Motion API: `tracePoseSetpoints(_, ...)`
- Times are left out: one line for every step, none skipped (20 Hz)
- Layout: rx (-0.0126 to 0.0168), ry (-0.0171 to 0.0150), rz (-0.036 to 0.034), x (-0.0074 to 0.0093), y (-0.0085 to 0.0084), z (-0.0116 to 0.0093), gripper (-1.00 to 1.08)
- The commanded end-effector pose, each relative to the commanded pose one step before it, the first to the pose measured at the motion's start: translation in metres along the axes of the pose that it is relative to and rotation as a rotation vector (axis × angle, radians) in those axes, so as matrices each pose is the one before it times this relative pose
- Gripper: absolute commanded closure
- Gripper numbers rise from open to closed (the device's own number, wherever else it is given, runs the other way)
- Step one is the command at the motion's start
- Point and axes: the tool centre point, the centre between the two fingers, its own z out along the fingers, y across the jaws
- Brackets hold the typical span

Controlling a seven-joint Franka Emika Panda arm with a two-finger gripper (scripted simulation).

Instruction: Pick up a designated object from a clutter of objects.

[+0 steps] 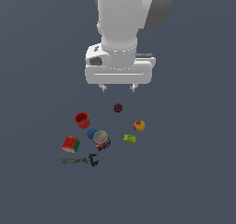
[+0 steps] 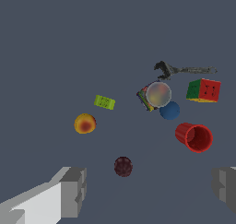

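Hovering hand point(image 1: 119, 87) | fingers apart, empty | above maroon ball point(image 1: 118, 108) | peach point(image 1: 139, 125) untouched

The small round orange-yellow ball with a red blush point(image 1: 139, 125) point(image 2: 85, 123) rested alone on the grey floor, just beside the lime-green block point(image 1: 130, 138) point(image 2: 104, 102), touching nothing, apart from the remaining clutter.

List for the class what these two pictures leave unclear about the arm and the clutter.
- Arm: cut off by the exterior view's top edge.
- Gripper: fingers cut by the wrist view's edges.
- Multicoloured can: label too small to read; it hides part of the blue ball.
- Wrench: dark, details blurred.
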Motion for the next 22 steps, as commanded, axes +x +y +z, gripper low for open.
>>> tracePoseSetpoints(0.0, 0.0, 0.0, 0.0, 0.00001, 0.0, -0.92)
tracePoseSetpoints(0.00011, 0.00011, 0.00067, -0.00001, 0.00012, -0.00032, -0.92)
tracePoseSetpoints(0.00043, 0.00036, 0.00243, -0.00004, 0.00063, -0.00096, -0.92)
tracePoseSetpoints(0.00064, 0.00053, 0.00356, -0.00005, 0.00083, -0.00151, -0.92)
tracePoseSetpoints(0.00091, 0.00075, 0.00498, -0.00008, 0.00121, -0.00208, -0.92)
tracePoseSetpoints(0.00116, 0.00094, 0.00619, -0.00011, 0.0015, -0.00263, -0.92)
tracePoseSetpoints(0.00138, 0.0011, 0.00716, -0.00015, 0.00175, -0.00308, -0.92)
tracePoseSetpoints(0.00127, 0.00099, 0.00635, -0.00014, 0.00158, -0.00279, -0.92)
tracePoseSetpoints(0.00098, 0.00075, 0.00472, -0.00012, 0.0012, -0.00215, -0.92)
tracePoseSetpoints(0.00068, 0.00051, 0.00312, -0.00009, 0.00082, -0.0015, -0.92)
tracePoseSetpoints(0.00038, 0.00028, 0.00162, -0.00006, 0.00046, -0.00085, -0.92)
tracePoseSetpoints(0.0, 0.0, 0.0, 0.0, -0.00003, -0.00017, -0.92)
tracePoseSetpoints(-0.00011, -0.00008, -0.00068, 0.0, -0.00007, 0.00039, -0.92)
tracePoseSetpoints(-0.00026, -0.00019, -0.00061, 0.00006, -0.00036, 0.00066, -0.92)
tracePoseSetpoints(-0.00005, -0.00002, 0.00119, 0.00008, -0.00015, 0.00035, -0.92)
tracePoseSetpoints(0.00001, 0.00003, 0.00239, 0.00012, -0.00021, 0.00038, -0.92)
tracePoseSetpoints(0.00001, 0.00005, 0.00359, 0.00017, -0.00025, 0.00054, -0.92)
tracePoseSetpoints(-0.00001, 0.00005, 0.00458, 0.00023, -0.00039, 0.00077, -0.92)
tracePoseSetpoints(-0.00004, 0.00004, 0.00561, 0.00028, -0.00049, 0.00102, -0.92)
tracePoseSetpoints(-0.00006, 0.00004, 0.00655, 0.00033, -0.00063, 0.00125, -0.92)
tracePoseSetpoints(-0.00008, 0.00003, 0.0076, 0.00038, -0.00073, 0.00147, -0.92)
tracePoseSetpoints(-0.0001, 0.00004, 0.00846, 0.00041, -0.00084, 0.00166, -0.92)
